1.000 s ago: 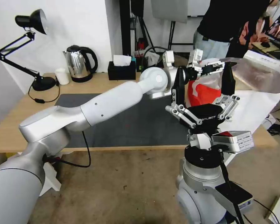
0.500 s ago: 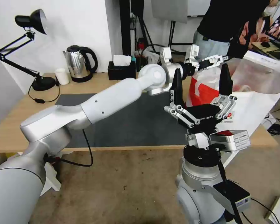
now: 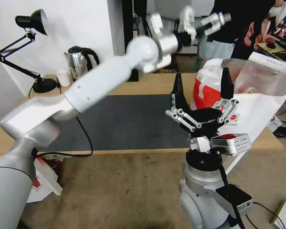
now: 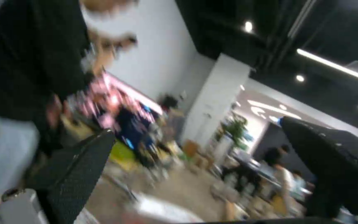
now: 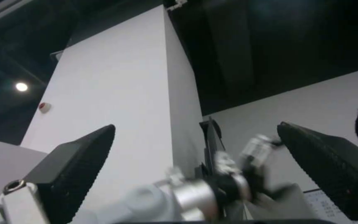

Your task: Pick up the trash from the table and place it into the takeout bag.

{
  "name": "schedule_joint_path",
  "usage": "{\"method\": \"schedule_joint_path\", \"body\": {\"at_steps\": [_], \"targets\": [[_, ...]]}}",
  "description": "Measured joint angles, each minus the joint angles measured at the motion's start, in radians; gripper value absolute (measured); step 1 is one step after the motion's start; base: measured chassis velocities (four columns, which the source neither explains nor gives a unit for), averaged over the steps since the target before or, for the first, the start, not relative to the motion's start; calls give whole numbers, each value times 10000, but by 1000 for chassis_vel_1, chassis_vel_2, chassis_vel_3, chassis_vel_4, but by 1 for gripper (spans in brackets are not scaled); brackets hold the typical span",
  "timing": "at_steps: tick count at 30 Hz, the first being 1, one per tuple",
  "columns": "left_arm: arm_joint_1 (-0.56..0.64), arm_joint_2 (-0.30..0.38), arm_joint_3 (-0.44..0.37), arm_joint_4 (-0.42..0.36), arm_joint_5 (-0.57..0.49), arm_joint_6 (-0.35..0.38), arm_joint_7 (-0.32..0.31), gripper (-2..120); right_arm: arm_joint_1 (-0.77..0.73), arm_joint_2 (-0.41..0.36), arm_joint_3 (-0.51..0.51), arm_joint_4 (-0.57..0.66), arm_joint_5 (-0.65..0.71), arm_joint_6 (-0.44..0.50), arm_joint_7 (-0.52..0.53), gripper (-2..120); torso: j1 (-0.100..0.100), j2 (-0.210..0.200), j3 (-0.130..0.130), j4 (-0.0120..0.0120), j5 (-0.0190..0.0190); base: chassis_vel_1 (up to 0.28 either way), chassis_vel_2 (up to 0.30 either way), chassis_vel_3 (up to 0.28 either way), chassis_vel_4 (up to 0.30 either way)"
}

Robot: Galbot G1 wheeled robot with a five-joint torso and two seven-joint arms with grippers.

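— Where was the takeout bag (image 3: 213, 92) standing?

— At the right end of the worktop (image 3: 149, 84), just past the black mat (image 3: 124, 124). It was a boxy white-and-red bag, its mouth wide open and its silver foil lining (image 3: 260, 79) folded outward toward the right. A small round red logo (image 3: 233, 117) showed on its white side.

— And what lay inside it?

— That could not be told. The head view caught only a reddish patch low against the foil, too dim to name. The mat itself lay bare.

— What of the left pincer (image 3: 213, 23)?

— It was high above the worktop, over the bag's far side, blurred. In the left wrist view its two black fingers (image 4: 75, 168) stood wide apart with nothing between them, only the room behind.

— The right pincer (image 3: 200, 83)?

— It pointed upward at the near edge of the worktop, just in front of the bag. Its jaws were spread wide and held nothing; the right wrist view showed both fingers (image 5: 75, 161) well apart against a white pillar and dark ceiling.

— Anything else on the worktop?

— At the far left stood a black desk lamp (image 3: 31, 22), a steel kettle (image 3: 78, 65) and a small white mug (image 3: 63, 78).
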State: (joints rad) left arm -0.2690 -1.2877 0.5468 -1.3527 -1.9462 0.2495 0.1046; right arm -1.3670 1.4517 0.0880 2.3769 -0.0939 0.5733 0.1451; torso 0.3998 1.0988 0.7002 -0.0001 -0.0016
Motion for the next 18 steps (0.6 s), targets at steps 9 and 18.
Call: {"method": "schedule_joint_path", "body": {"at_steps": [9, 18], "targets": [[-415, 2204, -1505, -387, 1534, -328, 529, 100, 75, -67, 109, -264, -29, -4, -8, 100, 1, 0, 0, -3, -1, 0, 0, 0, 0], [6245, 7631, -7778, -4052, 5230, -1598, 1337, 100, 180, -248, 348, -318, -10, -44, 114, 100, -3, 1, -4, 12, -5, 0, 0, 0, 0]]}}
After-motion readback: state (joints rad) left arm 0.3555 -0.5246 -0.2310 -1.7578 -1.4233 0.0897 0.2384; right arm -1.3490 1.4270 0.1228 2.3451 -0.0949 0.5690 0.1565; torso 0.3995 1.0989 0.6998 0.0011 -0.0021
